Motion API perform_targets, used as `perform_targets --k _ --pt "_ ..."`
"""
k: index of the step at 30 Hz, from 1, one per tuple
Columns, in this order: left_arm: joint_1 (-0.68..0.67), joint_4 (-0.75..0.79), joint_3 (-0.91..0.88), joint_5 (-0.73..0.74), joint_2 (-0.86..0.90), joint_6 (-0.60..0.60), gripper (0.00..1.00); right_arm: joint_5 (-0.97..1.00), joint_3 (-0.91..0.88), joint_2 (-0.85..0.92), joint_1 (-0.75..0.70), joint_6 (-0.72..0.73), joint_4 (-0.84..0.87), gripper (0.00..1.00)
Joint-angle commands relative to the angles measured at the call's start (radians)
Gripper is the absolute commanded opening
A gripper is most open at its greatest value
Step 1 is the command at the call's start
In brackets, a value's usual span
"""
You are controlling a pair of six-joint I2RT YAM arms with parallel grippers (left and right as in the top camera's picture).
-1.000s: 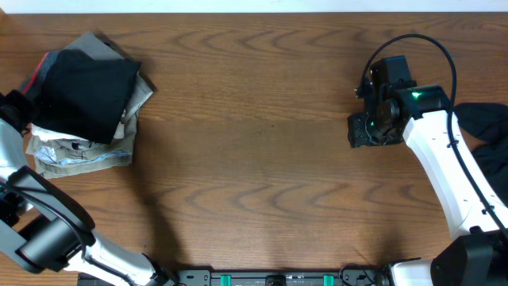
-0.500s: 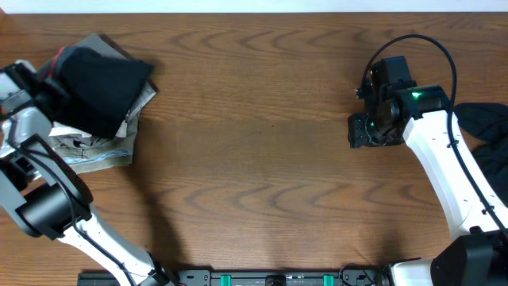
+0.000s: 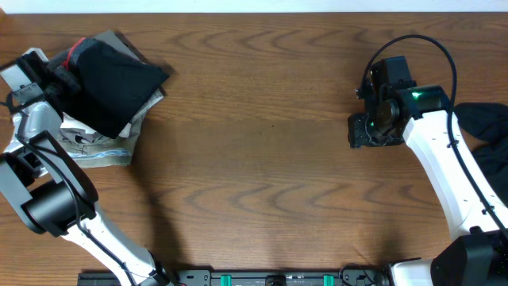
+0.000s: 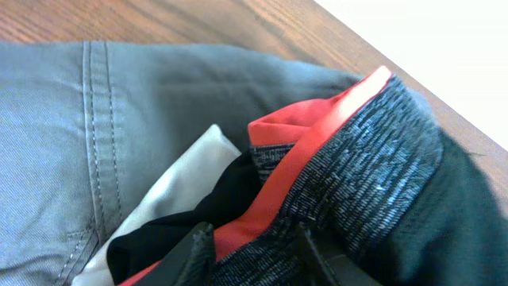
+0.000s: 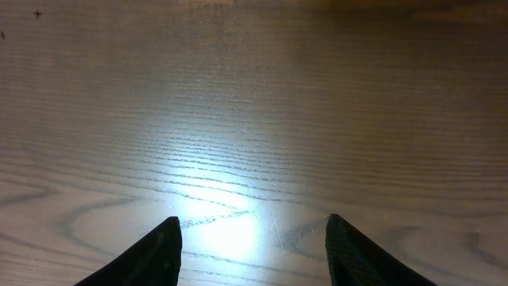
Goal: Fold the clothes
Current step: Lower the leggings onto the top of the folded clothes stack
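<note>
Folded black trousers (image 3: 111, 83) lie on top of a pile of clothes at the table's far left. Their grey waistband (image 4: 357, 167), edged coral red, fills the left wrist view. My left gripper (image 3: 63, 70) is at the left end of the pile. Its two fingertips (image 4: 198, 238) straddle the waistband, and the fabric touches both, but my left gripper (image 4: 252, 234) is opening around it. My right gripper (image 3: 367, 131) hovers over bare wood at the right. It (image 5: 252, 226) is open with nothing between its fingers.
Under the trousers lie a grey garment (image 4: 95, 119) and a pale printed one (image 3: 87, 143). Another black garment (image 3: 486, 123) lies at the right edge, behind the right arm. The table's back edge runs close behind the pile.
My left gripper has come down and moved toward the back right, carrying the trousers' waistband end. The pile's top has shifted to the right. The right arm has not moved.
</note>
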Motion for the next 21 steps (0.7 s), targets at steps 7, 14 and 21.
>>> perform_targets --k 7,14,21 --pt "-0.018 -0.012 0.010 0.180 -0.220 -0.003 0.43 -0.003 0.002 -0.017 -0.003 0.014 0.008 0.57" --pt "-0.045 -0.222 0.008 0.185 -0.212 -0.036 0.45 -0.004 0.002 -0.017 -0.003 0.014 0.018 0.58" --pt "-0.083 -0.202 -0.006 0.185 -0.087 -0.036 0.47 -0.004 0.002 -0.017 -0.003 0.015 0.019 0.58"
